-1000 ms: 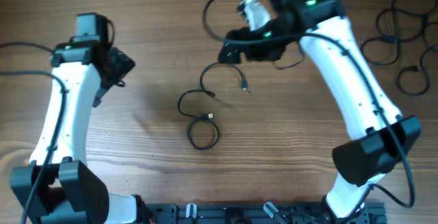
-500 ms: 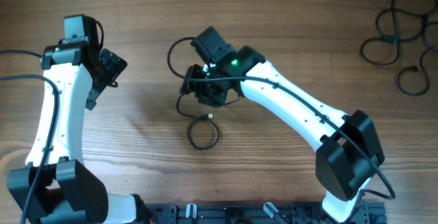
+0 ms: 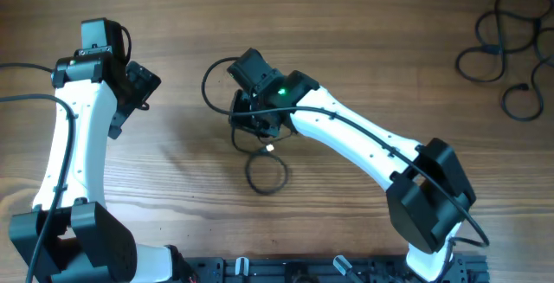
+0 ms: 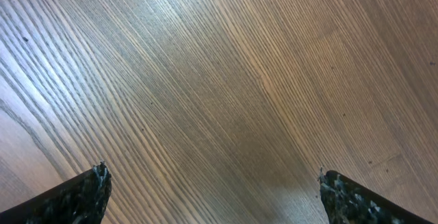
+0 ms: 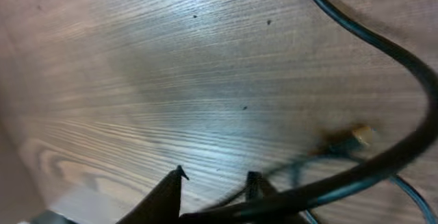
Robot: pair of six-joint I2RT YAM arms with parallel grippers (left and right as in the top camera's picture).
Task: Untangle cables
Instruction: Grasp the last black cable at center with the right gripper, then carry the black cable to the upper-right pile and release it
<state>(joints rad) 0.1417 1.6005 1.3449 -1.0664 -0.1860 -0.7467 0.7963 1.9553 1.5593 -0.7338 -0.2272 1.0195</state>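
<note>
Left gripper [image 3: 138, 88] hangs over bare table [image 3: 363, 41], fingers [image 4: 82, 196] spread wide. Right gripper [image 3: 251, 117] is down on the cable [image 3: 248, 176] mid-table, fingers [image 5: 174, 183] close together, cord crossing at their tips. Clamped or not? Too blurred to tell. A second bundle [image 3: 506, 45] lies well apart, far right.

The table [image 3: 173, 23] is warm brown wood with fine, streaked grain. The left arm [image 3: 74, 144] and right arm [image 3: 355, 140] are white with black joints, and a green light [image 3: 280, 93] glows on the right one. The cables, a loop at centre [image 3: 249, 177] and a pile at two o'clock [image 3: 500, 48], are black. One plug tip [image 5: 359, 135] is gold.
</note>
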